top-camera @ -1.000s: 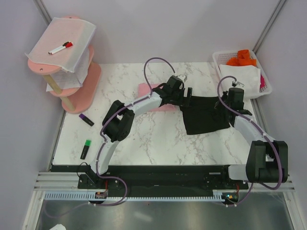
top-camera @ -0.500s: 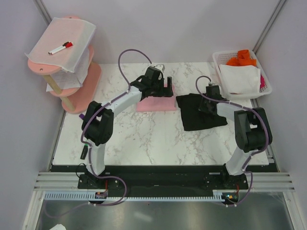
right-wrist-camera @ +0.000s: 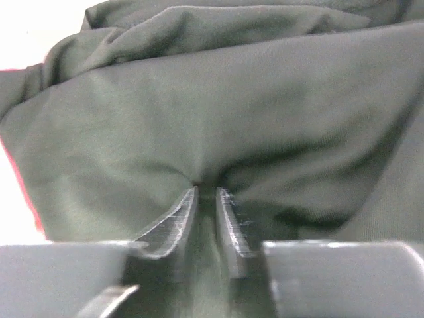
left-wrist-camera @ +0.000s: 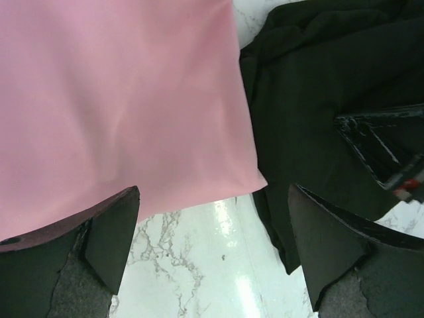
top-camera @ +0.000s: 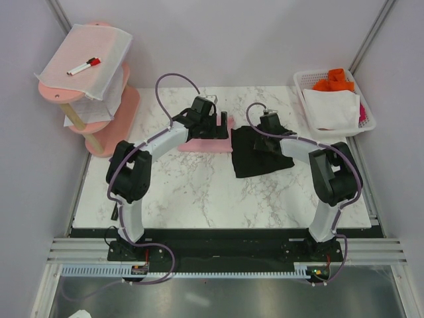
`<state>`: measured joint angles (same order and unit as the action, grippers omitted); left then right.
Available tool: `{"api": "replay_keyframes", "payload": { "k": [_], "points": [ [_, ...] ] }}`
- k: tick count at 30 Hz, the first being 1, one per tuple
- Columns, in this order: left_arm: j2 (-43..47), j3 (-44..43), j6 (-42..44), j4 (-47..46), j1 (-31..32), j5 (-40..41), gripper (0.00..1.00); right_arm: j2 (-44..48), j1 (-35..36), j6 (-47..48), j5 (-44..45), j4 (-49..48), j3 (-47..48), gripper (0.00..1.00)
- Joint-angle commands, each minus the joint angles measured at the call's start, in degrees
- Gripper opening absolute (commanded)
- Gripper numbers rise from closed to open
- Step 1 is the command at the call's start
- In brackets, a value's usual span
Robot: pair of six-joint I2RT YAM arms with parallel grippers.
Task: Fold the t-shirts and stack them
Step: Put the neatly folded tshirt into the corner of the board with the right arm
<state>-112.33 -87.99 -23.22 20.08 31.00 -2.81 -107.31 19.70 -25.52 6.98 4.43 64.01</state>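
The pink t-shirt lies folded flat at the back middle of the marble table. The black t-shirt lies crumpled just right of it, their edges nearly touching. My left gripper hovers open and empty over the pink shirt's right edge. In the left wrist view the left gripper has the pink shirt to the left, the black shirt to the right and bare marble between. My right gripper is shut on a fold of the black shirt near its middle; the right gripper pinches puckered cloth.
A pink tiered shelf stands at the back left, draped with a white mesh sheet that carries a red marker. A white basket with orange and white cloth sits at the back right.
Both grippers have moved left. The right gripper has dragged the black shirt left, up to the pink shirt. The left gripper has left the black shirt's edge and now hovers over the pink shirt.
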Motion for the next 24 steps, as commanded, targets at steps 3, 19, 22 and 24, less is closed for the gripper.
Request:
{"api": "replay_keyframes", "payload": {
  "k": [3,19,22,24],
  "points": [
    [5.6,2.5,3.4,-0.1,-1.6,2.5,1.0,9.6,0.0,2.2,1.4,-0.8,3.5,0.78],
    [7.8,6.6,4.1,0.8,-3.7,5.4,1.0,-24.2,-2.7,-3.1,-25.1,-1.2,36.3,0.93],
    [7.8,6.5,4.1,0.8,-3.9,5.4,1.0,-23.6,-2.9,-3.0,-25.3,-1.6,34.8,0.93],
    [7.6,6.4,3.9,0.8,-4.0,5.3,1.0,-23.8,-2.8,-3.1,-26.0,-1.8,34.4,0.93]
  ]
}}
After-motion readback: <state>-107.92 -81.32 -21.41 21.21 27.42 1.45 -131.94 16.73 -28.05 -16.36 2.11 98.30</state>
